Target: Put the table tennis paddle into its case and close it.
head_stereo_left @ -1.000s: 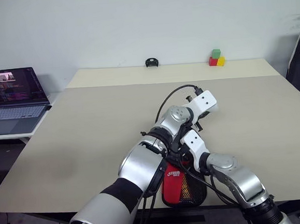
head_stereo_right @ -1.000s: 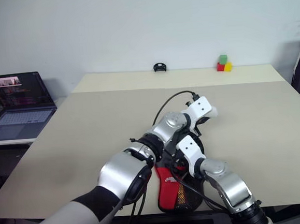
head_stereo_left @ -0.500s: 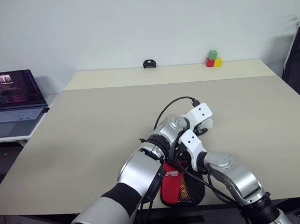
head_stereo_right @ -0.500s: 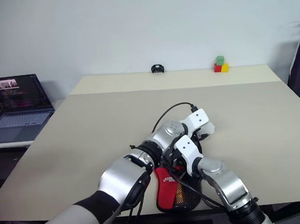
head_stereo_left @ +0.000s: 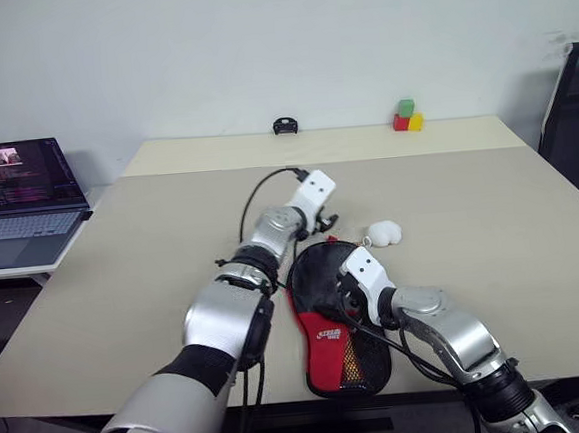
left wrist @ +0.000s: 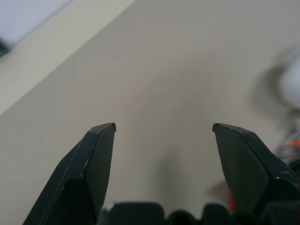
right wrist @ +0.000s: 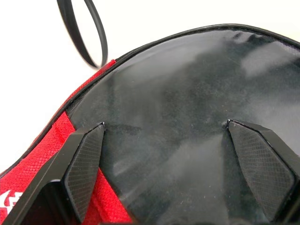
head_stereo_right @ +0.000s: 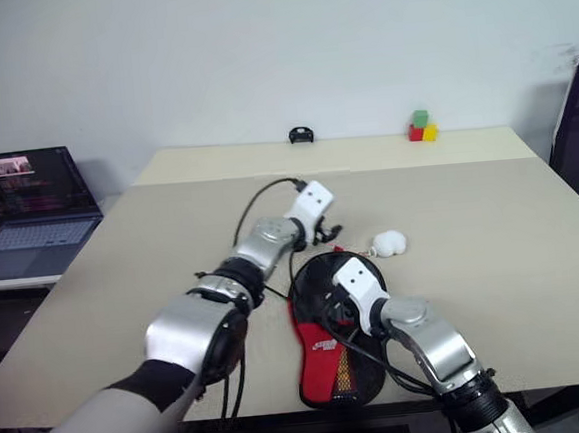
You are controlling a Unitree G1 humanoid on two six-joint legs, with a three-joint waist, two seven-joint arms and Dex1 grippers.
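The case (head_stereo_left: 322, 266) lies flat near the table's front edge, its round black part away from me and its red lower part (head_stereo_left: 327, 352) with the mesh pocket at the edge. Its white pom-pom (head_stereo_left: 383, 233) rests on the table just right of the black part. The table tennis paddle is hidden. My left gripper (head_stereo_left: 324, 224) hovers open by the case's far left rim; in the left wrist view its fingers (left wrist: 101, 154) spread over bare table. My right gripper (right wrist: 164, 126) stands open, low over the case's black face, with nothing between its fingers.
A laptop (head_stereo_left: 22, 192) stands on a side table at the left. At the table's far edge sit a small black object (head_stereo_left: 283, 126) and coloured blocks (head_stereo_left: 406, 117). A black chair (head_stereo_left: 575, 124) stands at the right. A black cable (right wrist: 84, 28) loops near the case.
My left gripper has opened and swung left off the case, uncovering its round black part and the pom-pom. The right arm has kept still. The camera has shifted a little.
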